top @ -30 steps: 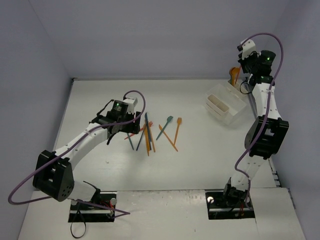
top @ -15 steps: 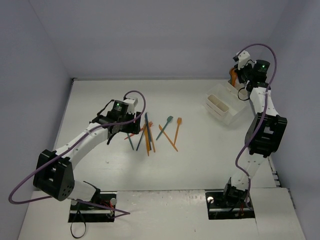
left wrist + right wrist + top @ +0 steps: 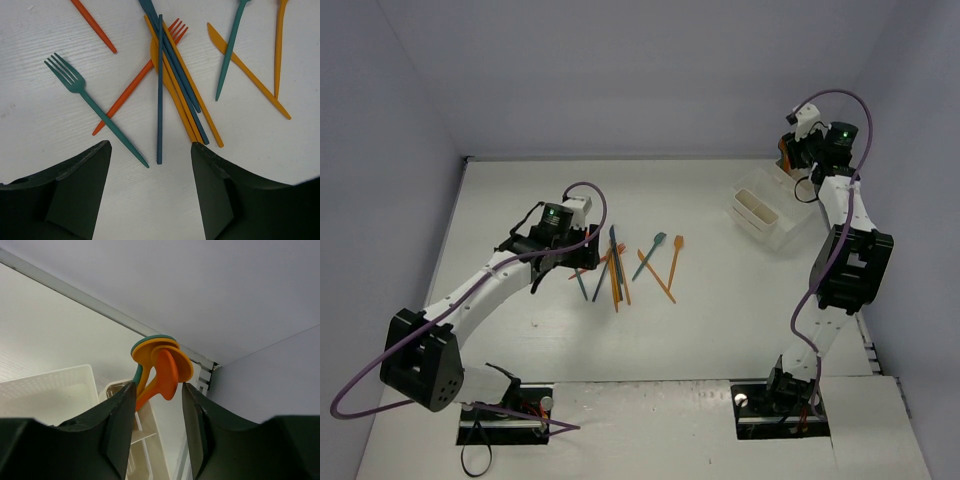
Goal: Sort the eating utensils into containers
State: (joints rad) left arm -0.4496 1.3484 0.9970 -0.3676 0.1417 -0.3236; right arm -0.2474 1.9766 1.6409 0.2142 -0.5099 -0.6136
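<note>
Between right gripper (image 3: 158, 386) jaws: four stacked spoons (image 3: 165, 362), released in a bin.

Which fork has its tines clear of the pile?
The teal fork; its tines lie on bare table, while those of the orange fork meet the pile.

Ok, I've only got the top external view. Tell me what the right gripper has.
Observer: Four stacked spoons, one teal, two yellow-orange and one orange, stick out between the fingers of the right gripper, by the white bins. I cannot tell whether it clamps them.
Operator: Now check the left gripper's jaws.
Observer: The left gripper is open and empty.
Operator: Name what lies nearest it.
Observer: A dark blue utensil. Its handle end lies about midway between the fingers.
</note>
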